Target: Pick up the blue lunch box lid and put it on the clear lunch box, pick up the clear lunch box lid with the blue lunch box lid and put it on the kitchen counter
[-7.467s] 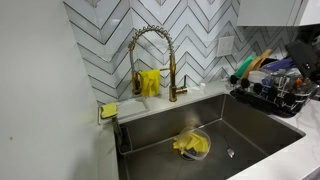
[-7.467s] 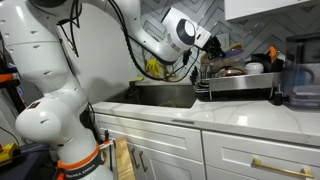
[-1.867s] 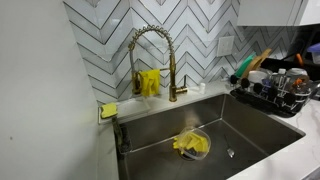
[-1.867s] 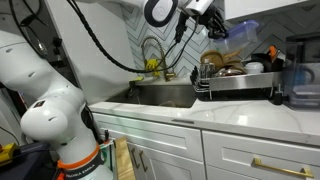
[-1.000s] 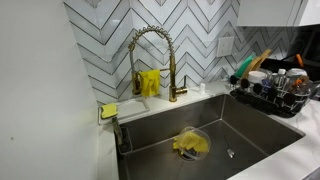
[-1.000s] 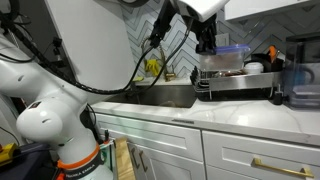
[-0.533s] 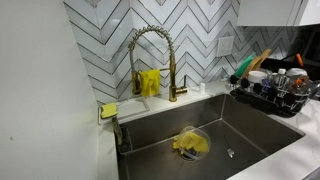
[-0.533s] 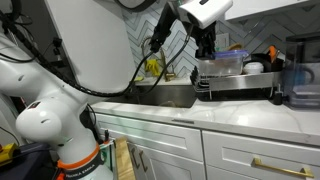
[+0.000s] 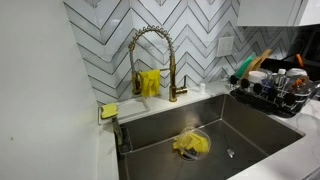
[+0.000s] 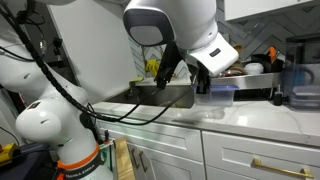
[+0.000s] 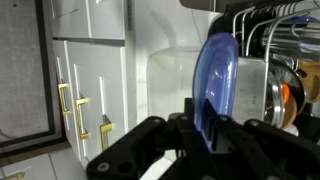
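The gripper (image 11: 210,122) grips the blue lunch box lid (image 11: 215,65) by its rim, a clear lunch box (image 11: 168,85) behind it. The lid hangs above the kitchen counter (image 10: 255,116), beside the dish rack (image 10: 250,82).

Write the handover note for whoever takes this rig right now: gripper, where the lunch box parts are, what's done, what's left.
Gripper: shut on the flat periwinkle-blue plastic lunch box lid, which lies roughly level, its rim between the fingers.
Position: the load hangs low over the white kitchen counter, beside the steel dish rack; not set down.
A clear plastic lunch box part shows behind the lid; whether it is attached cannot be told.
Done: lid lifted, now over the counter.
Left: lower, release, retreat.
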You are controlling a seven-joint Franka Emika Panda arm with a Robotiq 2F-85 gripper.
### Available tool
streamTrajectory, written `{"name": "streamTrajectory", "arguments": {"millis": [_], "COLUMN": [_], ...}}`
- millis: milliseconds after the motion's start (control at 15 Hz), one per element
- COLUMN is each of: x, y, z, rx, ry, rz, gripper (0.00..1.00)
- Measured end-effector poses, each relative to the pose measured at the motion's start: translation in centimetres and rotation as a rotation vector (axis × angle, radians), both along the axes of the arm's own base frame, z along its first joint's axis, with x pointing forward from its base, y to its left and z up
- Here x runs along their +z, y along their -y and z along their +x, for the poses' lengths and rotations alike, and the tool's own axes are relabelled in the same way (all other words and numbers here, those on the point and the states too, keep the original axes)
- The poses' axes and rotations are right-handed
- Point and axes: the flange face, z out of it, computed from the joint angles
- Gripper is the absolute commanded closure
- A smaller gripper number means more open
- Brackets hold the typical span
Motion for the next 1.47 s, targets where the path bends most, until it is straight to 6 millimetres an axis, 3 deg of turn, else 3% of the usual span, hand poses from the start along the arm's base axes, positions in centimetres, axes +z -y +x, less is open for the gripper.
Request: {"name": "streamTrajectory", "arguments": {"millis": [933,1467], "x": [-7.5,-9.1], "y": [2.0,2.2], "z": [0.2,1.4], "rx": [0.014,0.01], "ry": [0.135,0.111], "rz": [0.077,0.086], "gripper": [0.97,0.97]}}
